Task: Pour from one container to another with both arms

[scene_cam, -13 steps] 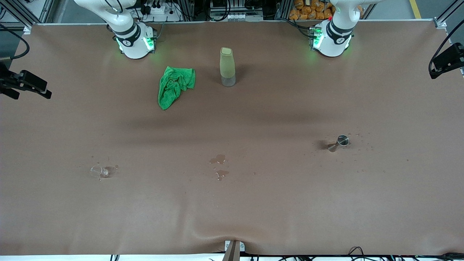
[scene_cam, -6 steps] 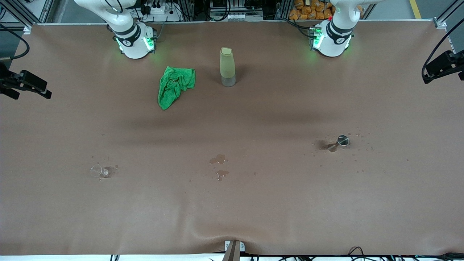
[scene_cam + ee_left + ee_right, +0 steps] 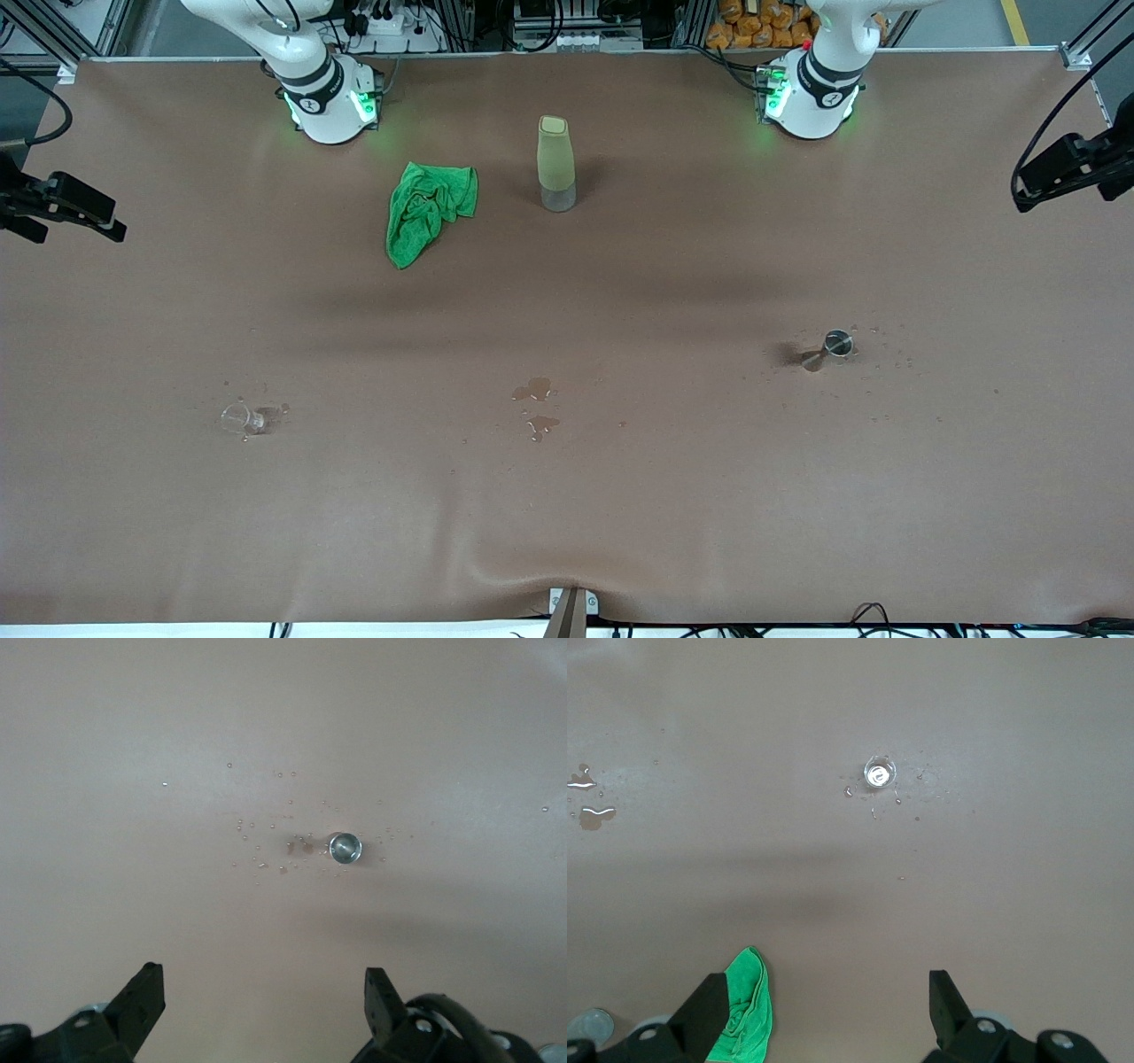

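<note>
With both grippers spread and high, left gripper point(image 3: 264, 1005) over the small steel jigger point(image 3: 837, 343), right gripper point(image 3: 828, 1014) over the small clear glass cup point(image 3: 237, 417), both vessels stand well apart. Spilled puddles point(image 3: 535, 407) lie between them; this fits either before or after pouring.

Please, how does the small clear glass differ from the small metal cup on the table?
The clear glass is see-through, while the metal cup is shiny steel and opaque. The clear glass stands toward the right arm's end of the table, the metal cup toward the left arm's end. The clear glass is nearer to the front camera than the metal cup. Both are small, stand upright and have water drops around them.
</note>
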Available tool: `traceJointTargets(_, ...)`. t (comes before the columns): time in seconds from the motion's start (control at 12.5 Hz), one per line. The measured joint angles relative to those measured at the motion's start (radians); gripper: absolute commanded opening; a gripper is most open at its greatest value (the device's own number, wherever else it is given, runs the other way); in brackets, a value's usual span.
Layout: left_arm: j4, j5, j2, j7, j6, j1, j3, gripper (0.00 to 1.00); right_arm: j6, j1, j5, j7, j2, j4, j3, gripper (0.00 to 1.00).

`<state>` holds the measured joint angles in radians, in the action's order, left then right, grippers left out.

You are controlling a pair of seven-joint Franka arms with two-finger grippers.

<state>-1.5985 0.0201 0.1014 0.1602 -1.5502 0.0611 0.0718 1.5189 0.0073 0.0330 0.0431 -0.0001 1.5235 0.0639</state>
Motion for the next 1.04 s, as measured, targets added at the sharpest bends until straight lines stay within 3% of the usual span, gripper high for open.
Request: traceJointTargets(1.04,-0.003,-0.03,-0.003,-0.057,-0.003,-0.024,0.004,1.0,0.0,0.0,0.0,0.0,0.0,0.0,0.0,1.0)
